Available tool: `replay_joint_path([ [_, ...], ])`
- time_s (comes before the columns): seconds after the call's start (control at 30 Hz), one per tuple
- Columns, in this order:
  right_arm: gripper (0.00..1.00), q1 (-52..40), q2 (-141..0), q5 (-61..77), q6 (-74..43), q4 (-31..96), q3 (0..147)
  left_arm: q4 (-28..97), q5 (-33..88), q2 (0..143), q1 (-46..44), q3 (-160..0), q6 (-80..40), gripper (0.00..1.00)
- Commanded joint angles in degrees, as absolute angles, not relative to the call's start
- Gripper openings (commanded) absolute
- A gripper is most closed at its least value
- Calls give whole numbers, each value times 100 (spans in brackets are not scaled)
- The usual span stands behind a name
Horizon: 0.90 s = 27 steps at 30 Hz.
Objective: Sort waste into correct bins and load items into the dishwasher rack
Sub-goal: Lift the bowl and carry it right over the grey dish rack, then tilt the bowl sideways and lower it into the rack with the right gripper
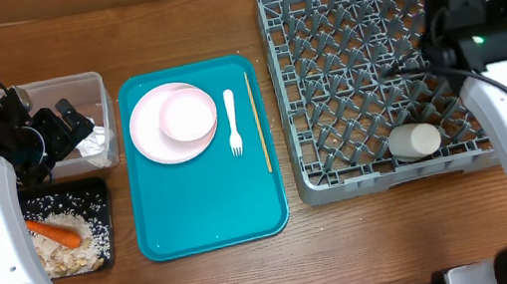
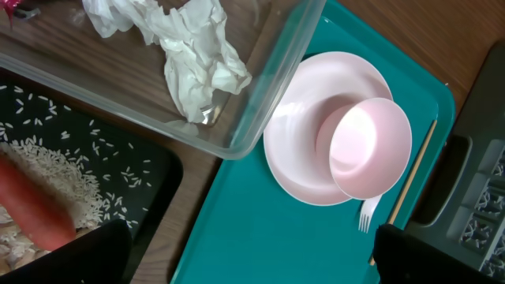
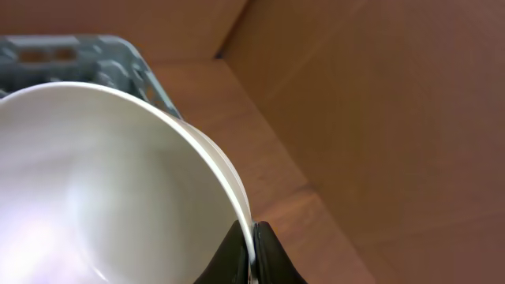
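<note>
Clear plastic first, at the far left: the clear tub (image 1: 73,81) holds crumpled tissues (image 2: 193,55) and a scrap of red wrapper (image 2: 9,8). Just nearer lies the black tray (image 1: 99,185) with the carrot (image 1: 54,232), rice (image 1: 96,236) and beige food scraps (image 1: 54,254). My left gripper (image 2: 252,264) hangs over where these bins meet the teal tray (image 1: 203,210), jaws spread wide and holding nothing.

On the teal tray the pink bowl (image 1: 187,114) sits on the pink plate (image 1: 157,136). The fork (image 1: 233,123) and chopsticks (image 1: 259,121) lie to their right. None of these is loaded yet.

Further right is the dishwasher rack (image 1: 321,51), with one cup (image 1: 415,141) lying on its side near its near edge. My right gripper (image 3: 254,252) is at the rack's far right corner, pinched narrow on the rim of a white bowl (image 3: 95,181).

That pinch is my main worry. I grip only a thin edge, so the bowl could swing or slip out if it knocks a peg on the way down. On the left, dropping straight down could clip the tub's corner. Taking the pink bowl might drag the plate under it. The chopsticks lie flat and thin and may skid away from my fingers.
</note>
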<state>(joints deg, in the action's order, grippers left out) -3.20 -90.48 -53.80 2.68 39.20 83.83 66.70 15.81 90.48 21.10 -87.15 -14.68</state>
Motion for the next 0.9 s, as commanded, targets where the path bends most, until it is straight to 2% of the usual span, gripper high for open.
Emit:
replay_joint_path([
  [0.0, 4, -357, -9349, -6331, 305, 3909, 8438, 6683, 1608, 8919, 2126, -8814, -1503, 100],
  [0.1, 4, -355, -9588, -7054, 307, 3774, 8313, 6685, 1608, 8919, 2126, -8814, -1503, 100],
  [0.87, 4, -749, -9817, -7282, 329, 3677, 6860, 6683, 1608, 8919, 2126, -8814, -1503, 100],
])
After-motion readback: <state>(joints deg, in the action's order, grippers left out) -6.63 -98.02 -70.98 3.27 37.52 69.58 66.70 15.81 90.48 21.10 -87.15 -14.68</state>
